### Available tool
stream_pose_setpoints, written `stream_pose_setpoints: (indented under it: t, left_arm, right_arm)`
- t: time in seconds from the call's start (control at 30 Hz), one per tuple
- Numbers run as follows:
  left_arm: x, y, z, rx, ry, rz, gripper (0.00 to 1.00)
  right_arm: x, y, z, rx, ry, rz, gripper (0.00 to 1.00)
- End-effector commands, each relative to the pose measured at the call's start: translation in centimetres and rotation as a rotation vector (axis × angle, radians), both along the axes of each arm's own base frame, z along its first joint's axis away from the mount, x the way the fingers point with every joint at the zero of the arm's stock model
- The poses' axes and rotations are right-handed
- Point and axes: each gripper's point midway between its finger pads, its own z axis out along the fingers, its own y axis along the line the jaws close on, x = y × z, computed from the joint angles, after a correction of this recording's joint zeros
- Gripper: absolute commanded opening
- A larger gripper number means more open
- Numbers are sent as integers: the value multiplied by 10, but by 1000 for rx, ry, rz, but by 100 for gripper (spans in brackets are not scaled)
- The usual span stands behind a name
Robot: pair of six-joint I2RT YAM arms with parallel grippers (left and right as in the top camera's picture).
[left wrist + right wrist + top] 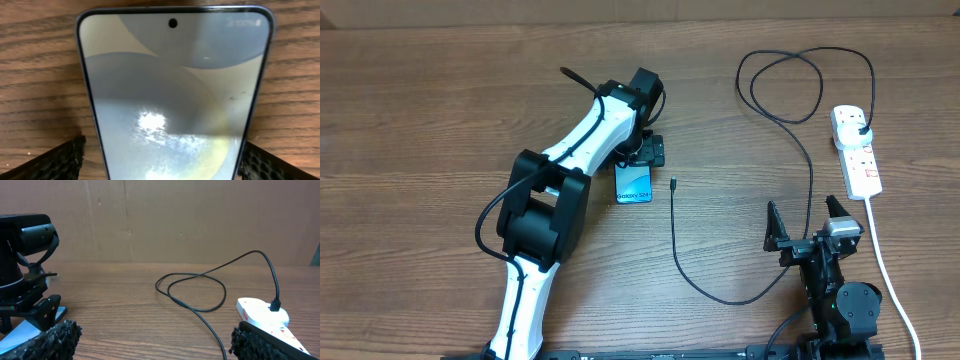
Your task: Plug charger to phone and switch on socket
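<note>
Phone (633, 183) lay screen-up on table (420, 100) | left fingers (50, 162) spread wide, straddling its end, holding nothing | charger (674, 235) tip just right of phone, plug in socket (857, 155) at far right | right fingers (772, 228) open, empty, near table's front edge

The left arm (570, 170) reaches diagonally from the near-left edge to mid-table, with the left gripper (645, 153) pointing straight down, fingers spread wide. The right arm (840, 295) sits folded at the near-right edge — the right gripper (807, 222) is level, fingers parted.
</note>
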Motion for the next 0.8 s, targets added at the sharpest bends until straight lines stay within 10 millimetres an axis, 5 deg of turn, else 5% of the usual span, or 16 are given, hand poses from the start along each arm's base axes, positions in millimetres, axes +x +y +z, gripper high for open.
stream_pose_setpoints:
  t: [0.0,0.77]
  left_arm:
    - [-9,12,-27,26,74,3,100]
    - [-11,6,-27,-9,89,0,100]
  right_arm:
    - [0,-2,-2,-1,-4,-12,100]
    - [0,-2,-2,-1,-4,-12,100]
